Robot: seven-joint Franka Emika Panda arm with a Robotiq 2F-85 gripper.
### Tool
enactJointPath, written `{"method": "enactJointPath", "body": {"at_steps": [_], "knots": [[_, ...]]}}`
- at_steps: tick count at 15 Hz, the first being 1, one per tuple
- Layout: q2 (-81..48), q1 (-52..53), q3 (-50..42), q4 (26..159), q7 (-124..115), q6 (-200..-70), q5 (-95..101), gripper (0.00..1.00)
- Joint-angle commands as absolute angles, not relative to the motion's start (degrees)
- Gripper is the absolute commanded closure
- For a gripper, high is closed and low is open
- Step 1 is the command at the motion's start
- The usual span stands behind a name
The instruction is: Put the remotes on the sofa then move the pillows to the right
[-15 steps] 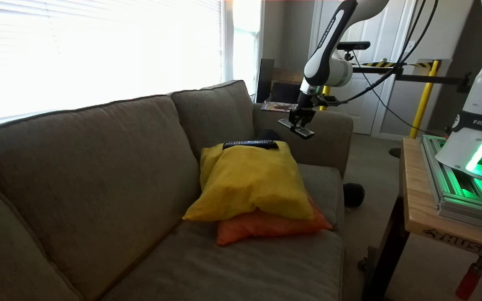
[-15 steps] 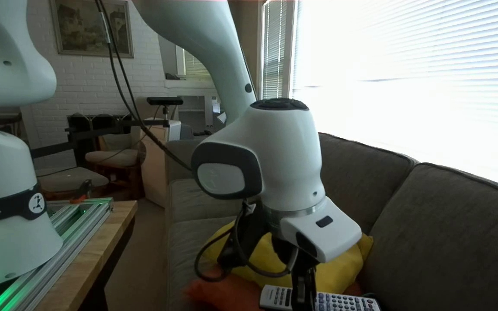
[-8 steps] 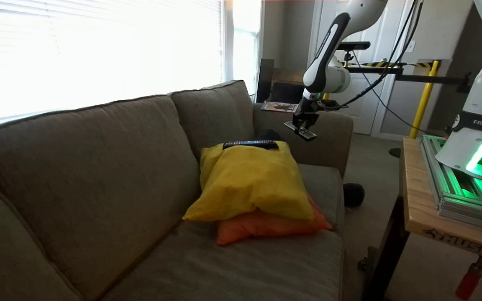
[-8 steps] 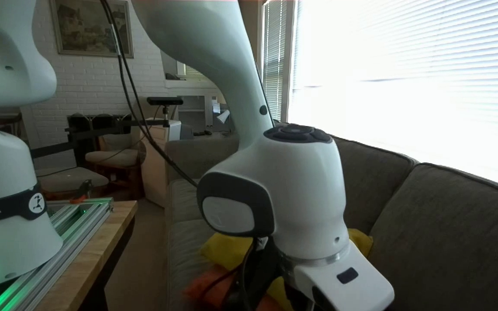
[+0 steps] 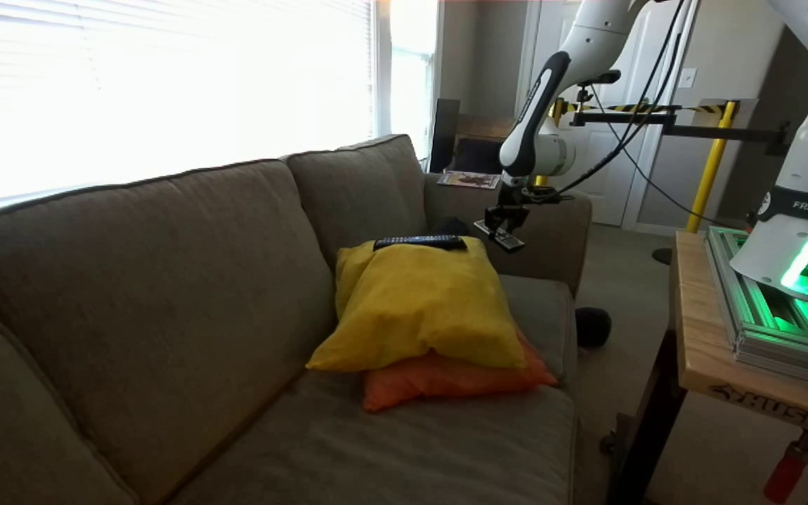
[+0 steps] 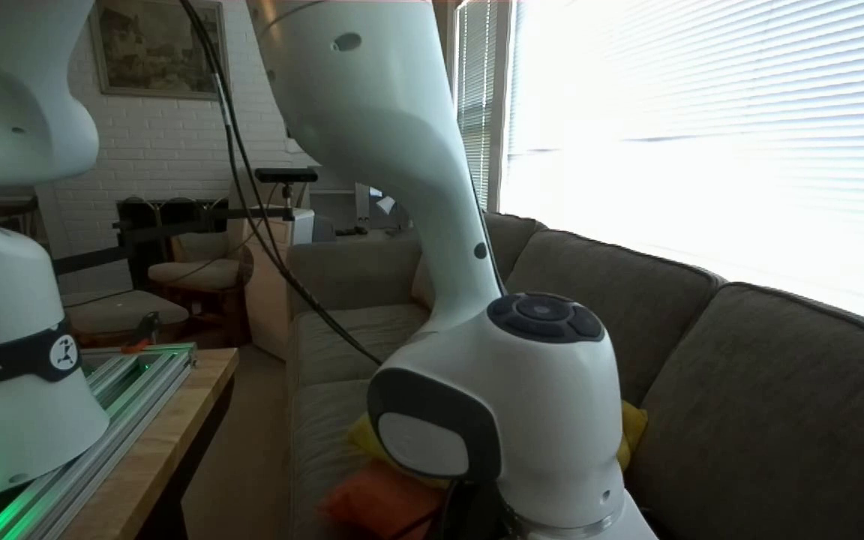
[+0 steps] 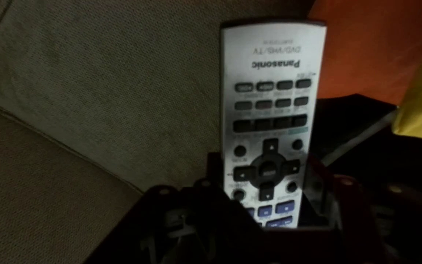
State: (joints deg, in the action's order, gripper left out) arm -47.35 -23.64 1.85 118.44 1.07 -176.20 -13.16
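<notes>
- Gripper [image 7: 265, 167] is clenched on a silver remote [image 7: 269, 106], buttons up and grasped across the width; "Panasonic" is read upside down on it in the wrist view.
- The silver remote is held aloft, off the edge of the desk [image 5: 695, 315] that is turned to the sofa [image 5: 376, 449]; in an exterior view it is lined up roughly with that edge's far corner. It is framed against the sofa's padded arm [image 5: 551, 231], near the yellow pillow [image 5: 425, 301] but apart from it.
- On the yellow pillow a black remote [image 5: 418, 242] is laid, buttons up, along the side toward the desk's far corner.
- The orange-red pillow [image 5: 446, 382] is largely covered by the yellow pillow; its bared strip is turned toward the desk's near corner.
- Both pillows are borne by the sofa seat, opposite the desk's sofa-side edge and well apart from it, with carpet [image 5: 621, 270] seen between.
- In an exterior view the pillows are partly hidden by the robot arm [image 6: 372, 112], which is stretched out past the desk's sofa-side edge.
- The robot base [image 5: 783, 242] is mounted on metal rails [image 5: 762, 344], set in from that edge; a green light [image 5: 802, 261] is lit on it.
- A magazine [image 5: 468, 179] is laid on top of the padded arm, across from the desk's far corner.
- A red handle [image 5: 788, 471] is hung below the desk's near edge, where "HUSKY" is lettered.
</notes>
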Motion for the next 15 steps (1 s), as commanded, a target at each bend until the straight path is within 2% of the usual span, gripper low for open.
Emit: {"method": "enactJointPath", "body": {"at_steps": [1, 4, 5, 6, 8, 10, 15], "knots": [[-50.2, -23.6, 2.5, 113.8, -1.0, -174.7, -13.1, 0.69], [-51.0, -22.4, 1.8, 112.3, -1.9, -174.1, -13.1, 0.69], [-51.2, -22.0, 1.4, 112.0, -2.2, -173.9, -13.2, 0.19], [-51.2, -21.7, 1.2, 111.9, -2.4, -174.0, -13.1, 0.17], [-50.9, -21.0, 0.9, 111.9, -2.6, -174.4, -13.1, 0.04], [-49.9, -19.9, 0.4, 112.5, -2.8, -174.7, -12.9, 0.0], [-40.6, -15.1, 0.7, 121.0, -1.8, -178.1, -11.9, 0.0]]}}
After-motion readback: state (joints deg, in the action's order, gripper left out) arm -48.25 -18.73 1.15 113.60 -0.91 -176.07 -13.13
